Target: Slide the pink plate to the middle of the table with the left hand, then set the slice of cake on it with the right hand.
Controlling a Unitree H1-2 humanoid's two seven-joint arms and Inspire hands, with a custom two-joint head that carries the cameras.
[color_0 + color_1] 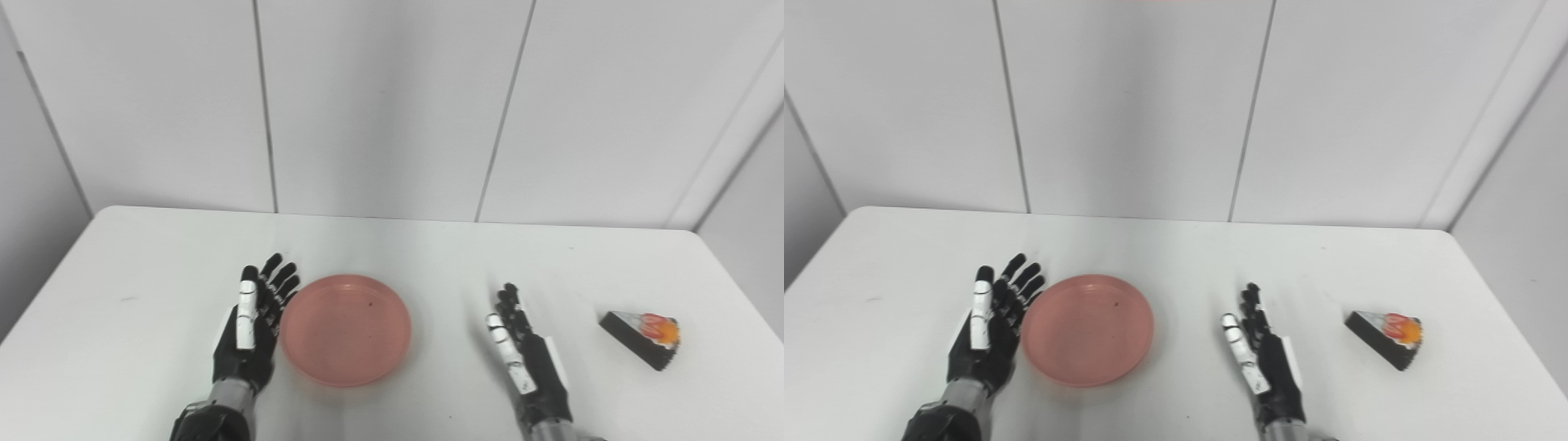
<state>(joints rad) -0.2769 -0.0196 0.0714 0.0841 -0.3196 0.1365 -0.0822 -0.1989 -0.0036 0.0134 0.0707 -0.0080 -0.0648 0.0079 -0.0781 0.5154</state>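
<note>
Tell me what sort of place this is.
Probably a robot test station or lab, not a kitchen. A bare white table stands against plain white wall panels. On the table are only a pink plate and a toy-like slice of cake, with the open left hand and right hand.

Both cams sit side by side up at head height, angled down across the white table point(429, 257) toward the paneled wall point(380, 104). They share nearly the whole scene, the right eye view just sitting slightly further right.
</note>
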